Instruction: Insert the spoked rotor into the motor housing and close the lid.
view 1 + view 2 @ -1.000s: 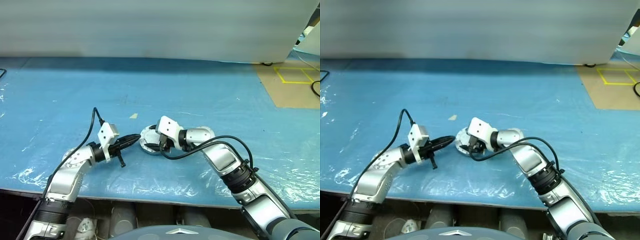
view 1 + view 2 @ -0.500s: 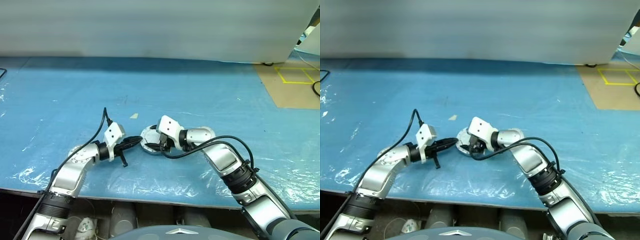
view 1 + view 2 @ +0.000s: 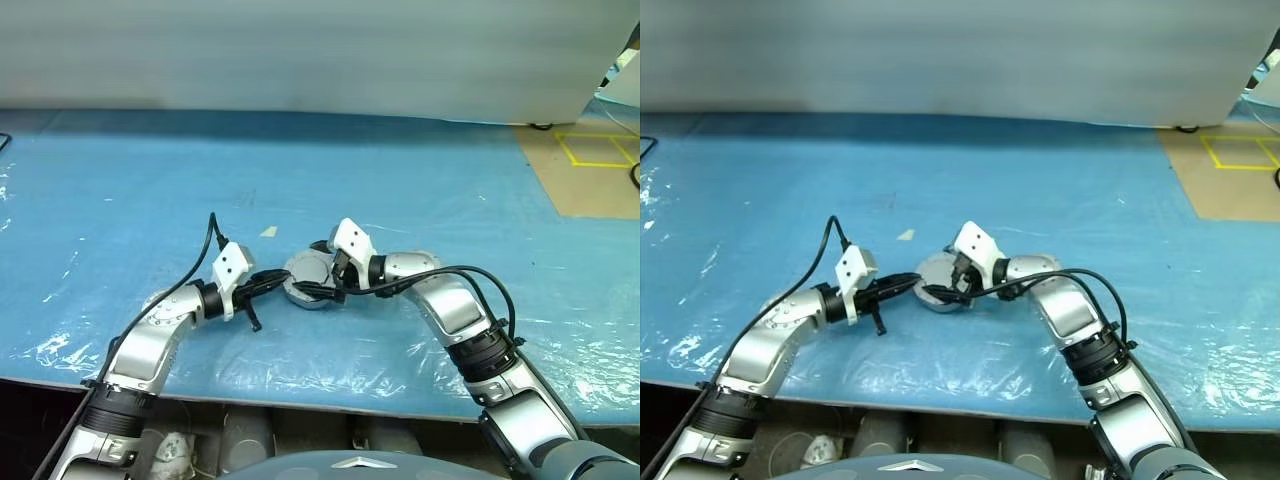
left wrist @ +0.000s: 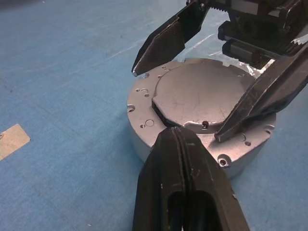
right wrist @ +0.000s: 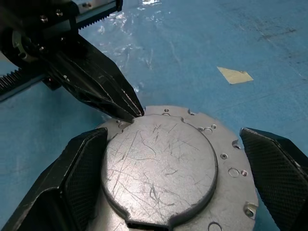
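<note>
The right gripper (image 5: 173, 159) had just let go: its two black fingers (image 5: 72, 178), which a second before sat closer in around the drum, now stood spread wide to either side of the motor housing (image 4: 144, 139), with one finger overlapping the silver rim. The wrist had rolled a little as the jaws opened, and the head views showed the gripper (image 3: 318, 281) drawn slightly off the top of the part. The lid (image 5: 159, 173) lay flat on the housing, plain scratched face up, directly between the spread fingers and just ahead of them; it looked level and seated in its recess, though whether it had clicked fully home could not be told. The spoked rotor was hidden under the lid, presumably inside the drum.

The left gripper (image 4: 182, 134) was clenched on nothing, its closed tip pressed against the near edge of the lid where it met the housing top, and it had held that spot over the last second. The housing sat on the blue table (image 3: 420, 180), right at that tip.

As a judgement, the release meant the closing step was essentially finished, with the left tip acting as a hold-down while the right hand withdrew
</note>
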